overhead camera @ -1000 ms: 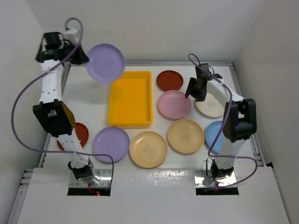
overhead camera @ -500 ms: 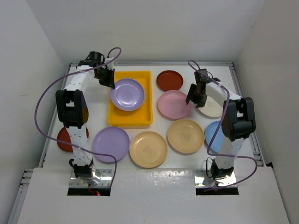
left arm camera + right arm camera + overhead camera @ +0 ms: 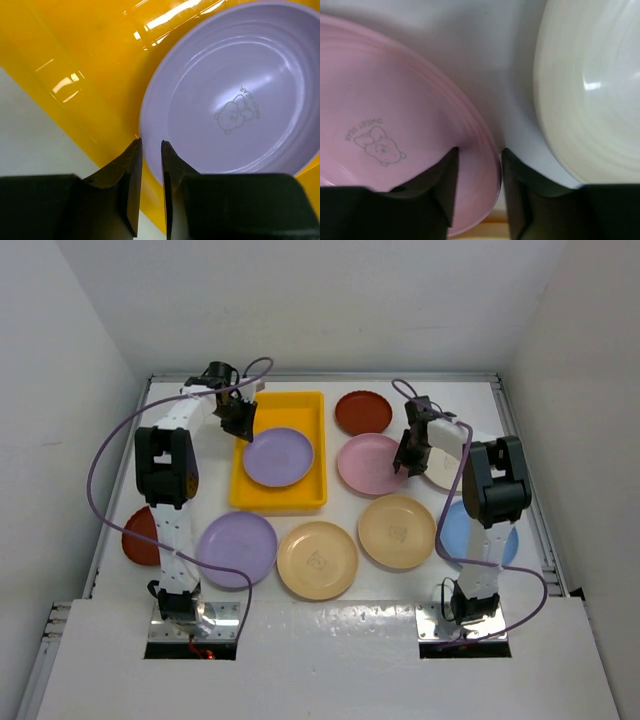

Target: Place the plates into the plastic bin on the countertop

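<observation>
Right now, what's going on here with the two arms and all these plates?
The left gripper is at the rim of a round purple plastic plate that lies in the bright yellow rectangular plastic bin. Its jaws stand narrowly apart, and I cannot tell if they grip. The right gripper straddles the rim of a round pink plastic plate on the glossy white countertop, jaws open. The other plates lie outside the bin.

From high behind we overlook the whole countertop point(image 3: 345, 508), sharing with the close, downward wrist views the purple plate point(image 3: 278, 457) point(image 3: 235, 100) (left) and the pink plate point(image 3: 370, 464) point(image 3: 385, 125) (right).
</observation>
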Robot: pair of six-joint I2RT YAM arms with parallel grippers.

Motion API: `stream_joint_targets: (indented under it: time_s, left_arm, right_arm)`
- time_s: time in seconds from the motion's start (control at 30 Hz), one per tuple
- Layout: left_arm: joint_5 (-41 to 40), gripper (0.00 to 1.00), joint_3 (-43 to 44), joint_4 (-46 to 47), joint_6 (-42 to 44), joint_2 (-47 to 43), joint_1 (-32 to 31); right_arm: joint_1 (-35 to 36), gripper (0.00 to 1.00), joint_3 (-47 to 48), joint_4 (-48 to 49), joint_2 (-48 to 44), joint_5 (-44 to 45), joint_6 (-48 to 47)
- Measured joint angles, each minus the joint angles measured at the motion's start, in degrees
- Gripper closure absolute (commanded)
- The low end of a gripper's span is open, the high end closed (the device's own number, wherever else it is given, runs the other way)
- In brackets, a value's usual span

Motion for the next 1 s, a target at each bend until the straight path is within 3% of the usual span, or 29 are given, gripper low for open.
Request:
stream_joint_targets:
  time_s: [0.23,0.5,0.8,0.9,1.0]
  left_arm:
    - [-0.5,0.60,2.3,-0.3,0.3,0.2,-0.1]
    - [0.7,0.45,9.6,0.0,0.3,-0.5,0.0]
    - [3.4,0.44,12.5,0.2,-2.0,-1.9,4.0]
    - [3.3,0.44,12.7,0.5,-3.2,-1.9,7.2]
    - [2.9,0.44,12.7,0.7,-4.1,-1.9,10.1]
  right_arm:
    - [-0.1,1.00,0.1,0.8,-0.5,0.4,0.1]
    - [0.0,1.00,1.8,0.0,-6.4,4.0,-1.4]
    - [2.8,1.00,7.1,1.6,-18.0,9.4,-1.9]
    - [7.0,1.00,13.3,3.2,-16.2,7.6,-1.7]
    - [11.8,1.00,25.7,2.0,-7.7,4.1,-1.7]
